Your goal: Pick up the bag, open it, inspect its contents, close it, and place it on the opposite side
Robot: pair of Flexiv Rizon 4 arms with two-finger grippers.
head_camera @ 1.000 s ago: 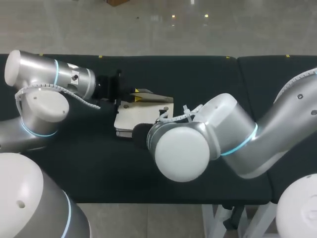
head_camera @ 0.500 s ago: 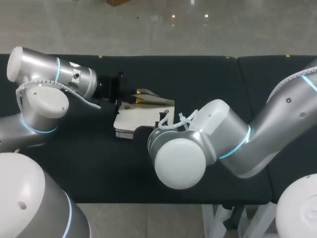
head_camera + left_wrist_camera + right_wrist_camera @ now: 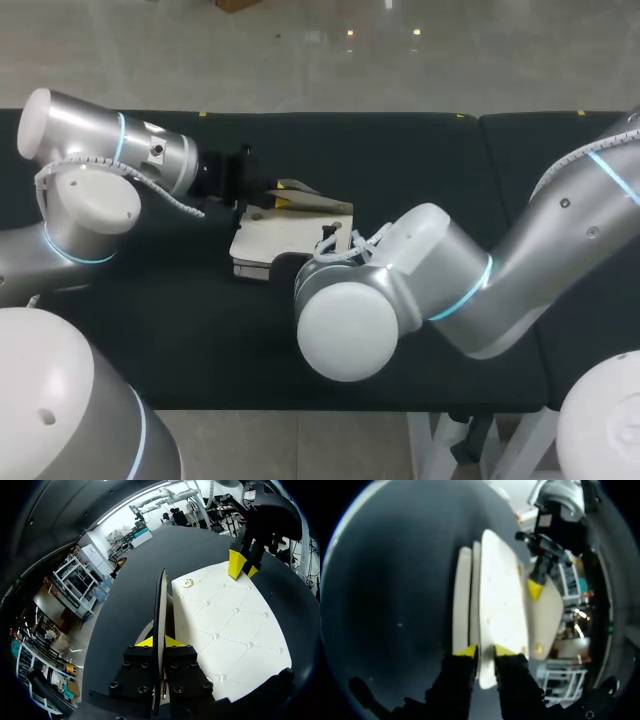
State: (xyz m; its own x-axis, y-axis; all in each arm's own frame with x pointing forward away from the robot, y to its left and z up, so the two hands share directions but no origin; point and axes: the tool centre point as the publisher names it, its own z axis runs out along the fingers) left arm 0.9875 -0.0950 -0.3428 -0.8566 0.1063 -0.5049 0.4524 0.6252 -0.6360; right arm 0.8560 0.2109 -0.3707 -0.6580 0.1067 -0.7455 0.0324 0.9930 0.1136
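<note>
- The cream, diamond-quilted soft bag (image 3: 272,240) (image 3: 225,625) (image 3: 497,590) lies flat on the black padded table (image 3: 430,160). It sits between my two arms, a little nearer the left one.
- Its flap (image 3: 312,206) (image 3: 161,600) is lifted off the body of the bag and stands on edge. It shows as a thin dark-rimmed sheet in the left wrist view.
- A small round gold clasp (image 3: 188,583) sits on the quilted face of the bag, near the raised flap.
- My left gripper (image 3: 280,197) (image 3: 159,641) (image 3: 535,589) is at the bag's flap side. Its yellow tips are pinched together on the flap from both sides, so it has the flap held.
- My right gripper (image 3: 243,570) (image 3: 485,651) is at the opposite edge of the bag, across the quilted face from the left one.
- Its two yellow tips sit on either side of the bag's cream rim. As far as I can judge from the right wrist view, both press on it, so I read it as clamped on the bag.
- In the head view my right arm's elbow and wrist cover that edge of the bag, so the right gripper's hold cannot be checked from there.
- My left arm comes in low over the table towards the bag's flap side.
</note>
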